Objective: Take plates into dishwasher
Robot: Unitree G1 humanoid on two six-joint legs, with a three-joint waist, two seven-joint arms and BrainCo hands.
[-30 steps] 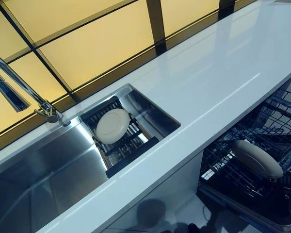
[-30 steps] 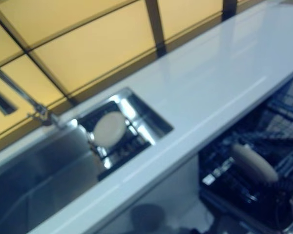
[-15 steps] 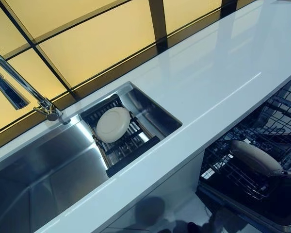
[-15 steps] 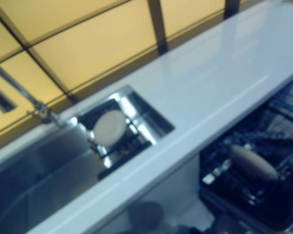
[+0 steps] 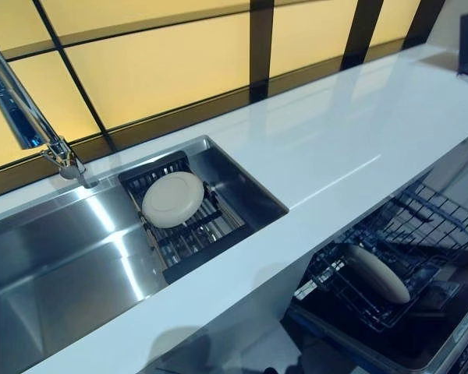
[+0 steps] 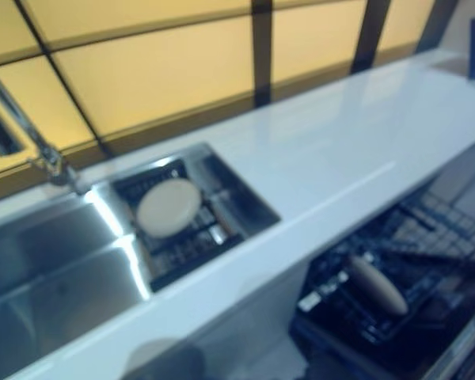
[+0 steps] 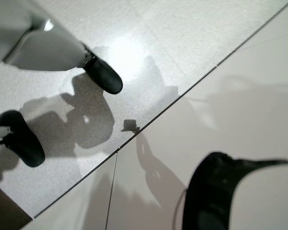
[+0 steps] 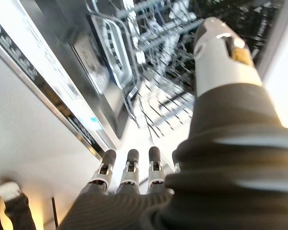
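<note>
Resetting between plates: one round cream plate (image 5: pixel 376 273) sits in the black wire dishwasher rack (image 5: pixel 421 226), just past the right hand (image 8: pixel 129 179), fingers straight and empty. Left hand (image 7: pixel 62 52) hangs relaxed, empty. Next: reach the second cream plate (image 5: pixel 172 199) on the dark sink rack (image 5: pixel 189 241), well away from both.

Before me: white countertop (image 6: pixel 332 150), my landmark. Steel sink (image 6: pixel 55 269) sunk into its left part; faucet (image 6: pixel 32 134) rising at the sink's far rim. Dark drying rack (image 6: pixel 191 237) at the sink's right end, one cream plate (image 6: pixel 168 207) lying on it. Below the countertop's near edge, right: dishwasher rack (image 6: pixel 412 261), pulled out, second cream plate (image 6: pixel 378 286) tilted on edge in it. Neither of my hands appears.
</note>
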